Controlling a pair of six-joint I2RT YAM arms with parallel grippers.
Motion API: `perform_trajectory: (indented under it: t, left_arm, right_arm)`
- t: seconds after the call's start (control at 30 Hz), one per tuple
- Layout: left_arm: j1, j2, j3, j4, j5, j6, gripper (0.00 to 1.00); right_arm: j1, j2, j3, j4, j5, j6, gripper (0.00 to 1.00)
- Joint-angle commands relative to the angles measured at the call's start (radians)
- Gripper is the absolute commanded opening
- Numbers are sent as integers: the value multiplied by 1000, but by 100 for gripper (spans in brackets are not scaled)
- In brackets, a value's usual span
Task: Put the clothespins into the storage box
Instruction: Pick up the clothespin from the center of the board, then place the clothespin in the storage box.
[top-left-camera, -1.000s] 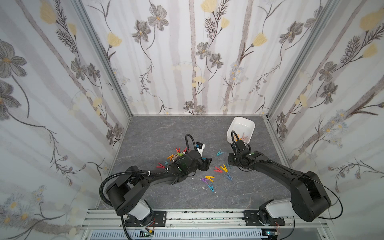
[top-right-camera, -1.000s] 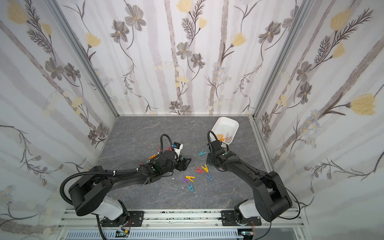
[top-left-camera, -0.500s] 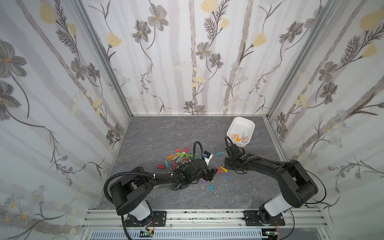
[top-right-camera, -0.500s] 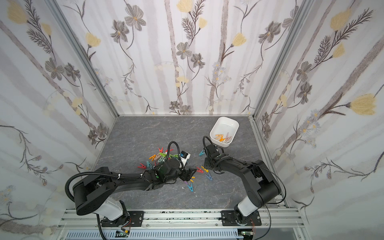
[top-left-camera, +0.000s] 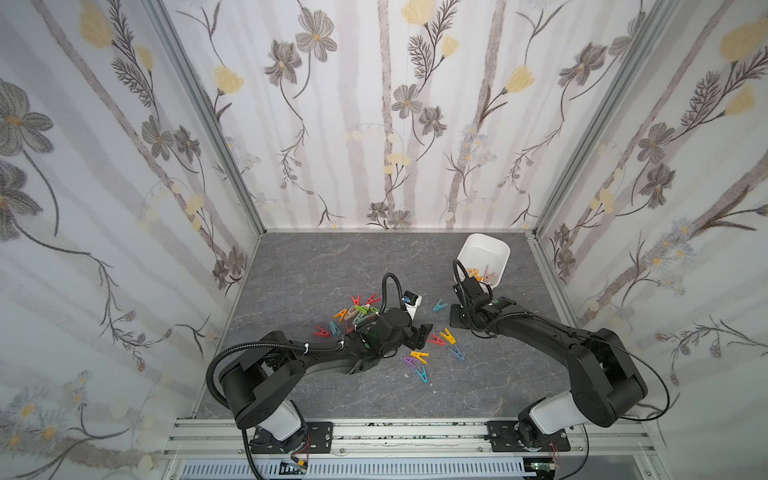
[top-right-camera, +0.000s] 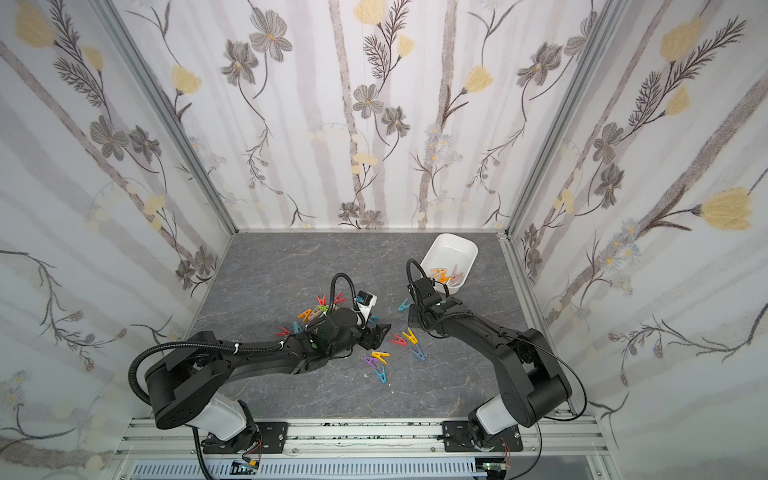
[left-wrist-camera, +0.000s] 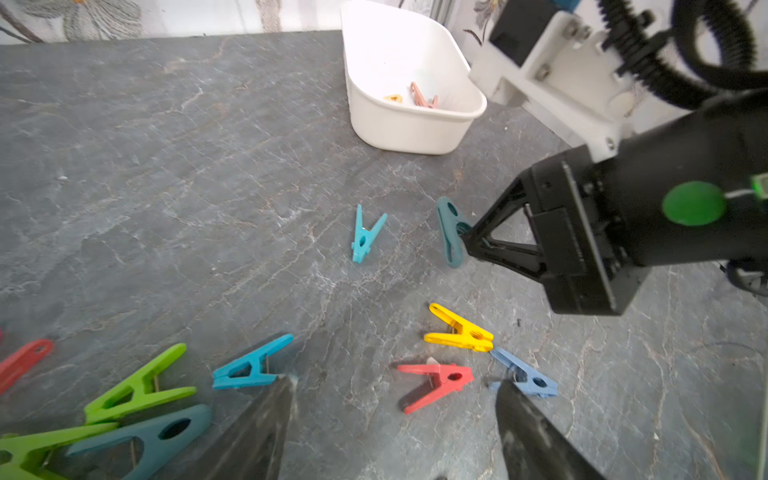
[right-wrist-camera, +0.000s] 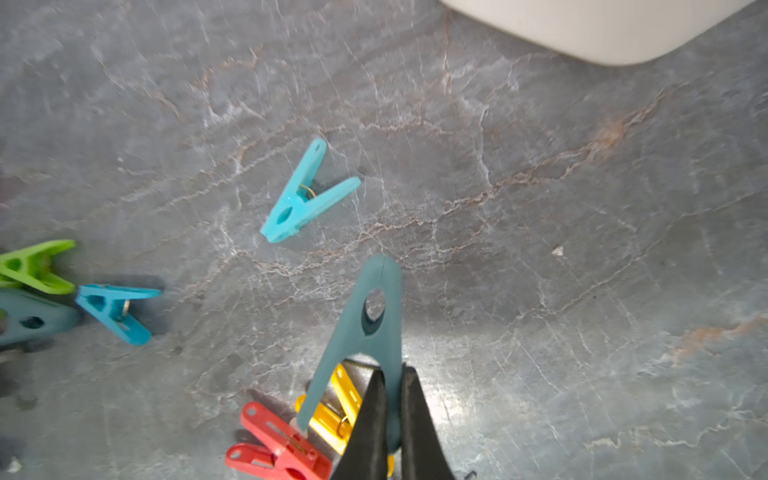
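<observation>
Moved: right hand (right-wrist-camera: 392, 374) has come down from beside the storage box (top-left-camera: 484, 249) to the worktop (top-left-camera: 311, 266) and has pinched shut on one leg of a dark teal clothespin (right-wrist-camera: 365, 328). Whether that clothespin touches the worktop cannot be told. Left hand (left-wrist-camera: 395, 384) has shifted from the pile toward the loose clothespins.

1. Nearest the front rail, lying flat and close together: turquoise clothespin (top-left-camera: 422, 374), purple clothespin (top-left-camera: 409, 360), yellow clothespin (top-left-camera: 419, 355).
2. Left hand: spread wide, holding nothing, low over the worktop. Red clothespin (left-wrist-camera: 436, 380) lies just beyond the gap between its fingers (left-wrist-camera: 257, 428). Blue clothespin (left-wrist-camera: 525, 378) lies just beside one fingertip, sky-blue clothespin (left-wrist-camera: 249, 365) just beside the other. Second yellow clothespin (left-wrist-camera: 461, 332) touches the blue one.
3. Pile of clothespins (top-left-camera: 357, 311), behind the left wrist: green, orange, red, beige and teal, overlapping.
4. Right hand: closed, dark teal clothespin gripped by one leg, nose pointing away from the fingers.
5. Pale teal clothespin (right-wrist-camera: 307, 195): flat, alone, near the right hand and apart from it.
6. Storage box: upright near the far right corner of the worktop, holding orange clothespins (top-right-camera: 440, 274) and a beige clothespin (top-right-camera: 456, 276) at its near end.
</observation>
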Motion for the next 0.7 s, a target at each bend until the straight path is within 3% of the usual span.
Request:
perform_trajectory:
  t: [0.0, 0.23, 0.47, 0.67]
  left_arm:
    - [11, 4, 27, 58, -46, -7, 78]
    - [11, 182, 189, 35, -36, 13, 78]
    - [13, 310, 328, -62, -22, 24, 78]
    - [21, 321, 360, -88, -19, 28, 78]
  right_arm:
    - [-59, -39, 39, -8, -1, -14, 7]
    - [-272, 26, 163, 78, -77, -36, 7]
    - [-359, 204, 325, 119, -91, -26, 8]
    - [-371, 294, 426, 75, -86, -52, 27]
